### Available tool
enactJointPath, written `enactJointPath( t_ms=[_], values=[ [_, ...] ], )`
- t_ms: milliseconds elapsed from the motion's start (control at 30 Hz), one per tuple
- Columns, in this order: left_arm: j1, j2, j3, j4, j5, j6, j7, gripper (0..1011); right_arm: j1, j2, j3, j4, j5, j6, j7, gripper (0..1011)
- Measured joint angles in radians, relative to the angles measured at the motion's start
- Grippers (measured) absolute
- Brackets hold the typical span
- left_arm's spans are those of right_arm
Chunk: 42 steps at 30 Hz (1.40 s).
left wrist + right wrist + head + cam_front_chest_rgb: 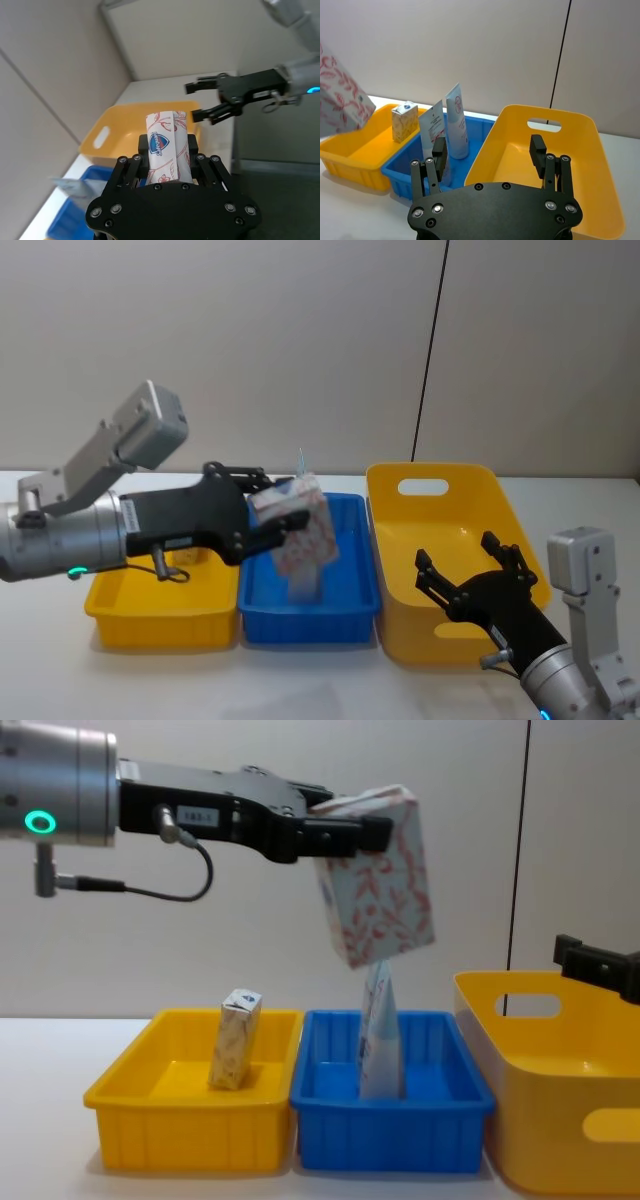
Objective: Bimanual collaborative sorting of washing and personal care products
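Left gripper (350, 830), clenched on a carton (378, 890): the jaws grasp the box at its top end, and the body hangs tilted below them. The carton is white with a red-pink leaf print; in the left wrist view a blue shield mark shows on the face between the fingers (131, 167).

Directly beneath these jaws stands the blue bin (390, 1135), holding an upright pale pouch (380, 1040) and, in the right wrist view, a second flat pale pack (431, 127) just beside it. The carton's lower corner shows close over the pouch tip; contact cannot be told.

Beside the blue bin, on the side of the left arm, a small yellow bin (190, 1140) holds one more small carton (235, 1040), standing slightly tilted. The held carton hangs well above all the rims, in open air.

Right gripper (470, 565): jaws spread wide and grasping nothing, poised over the large yellow bin (440, 480), whose handled rim lies beyond the fingertips. All three bins touch side by side on the white table (320, 680).
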Motion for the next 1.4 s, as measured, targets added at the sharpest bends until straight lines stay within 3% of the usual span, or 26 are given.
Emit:
enactJointPath(
  t_ms=[300,467,700,1033,1400],
  values=[
    [-0.015,-0.027,0.054,0.054,-0.051,-0.034,-0.114,380,0.000,0.000,0.000,0.000,0.000,0.000,0.000,1000],
    [-0.009,-0.027,0.070,0.062,-0.066,-0.041,-0.140,380,0.000,0.000,0.000,0.000,0.000,0.000,0.000,1000],
    [0.027,0.004,0.074,0.034,-0.077,-0.039,-0.140,380,0.000,0.000,0.000,0.000,0.000,0.000,0.000,1000],
    [0.101,0.076,0.049,-0.039,-0.089,-0.030,-0.098,380,0.000,0.000,0.000,0.000,0.000,0.000,0.000,1000],
    [0.134,0.113,0.042,-0.076,-0.097,-0.040,-0.084,380,0.000,0.000,0.000,0.000,0.000,0.000,0.000,1000]
  ],
)
